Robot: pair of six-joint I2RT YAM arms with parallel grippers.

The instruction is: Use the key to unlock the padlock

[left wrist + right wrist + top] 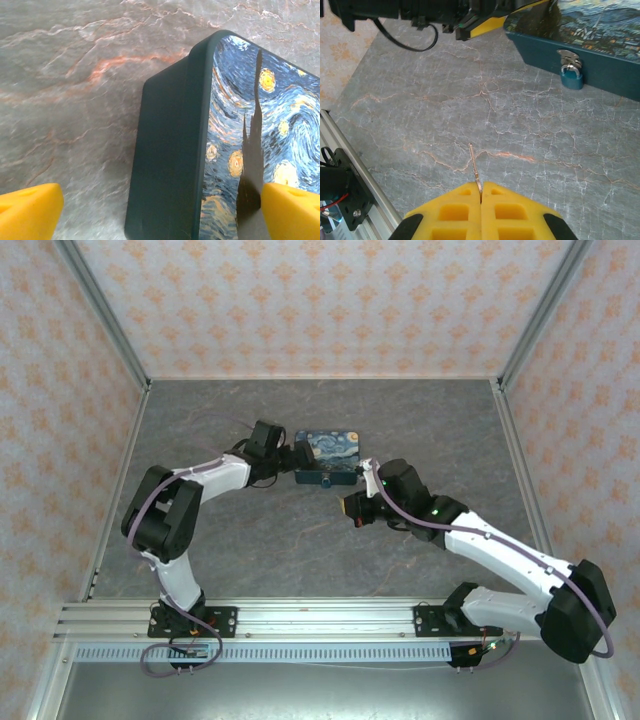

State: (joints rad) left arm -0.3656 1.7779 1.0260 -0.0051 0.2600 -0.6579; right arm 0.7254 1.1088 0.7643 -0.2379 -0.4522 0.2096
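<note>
The small blue-teal padlock (571, 77) hangs from a metal hasp on the front wall of the dark-blue swirl-painted tin (600, 30); from above, the padlock (326, 480) sits at the middle of the tin's (325, 448) near side. My right gripper (481, 192) is shut on the key (475, 167), whose thin blade sticks out forward over the table, well short and to the right of the padlock. My left gripper (160, 212) is open astride the tin's (170, 150) left end, with one finger (27, 212) over bare table and the other (292, 212) over the lid.
The grey marbled tabletop (300, 540) is walled by patterned panels at the back and sides. An aluminium rail (320, 620) carrying both arm bases runs along the near edge. The left arm's black body (410, 12) crosses the top of the right wrist view.
</note>
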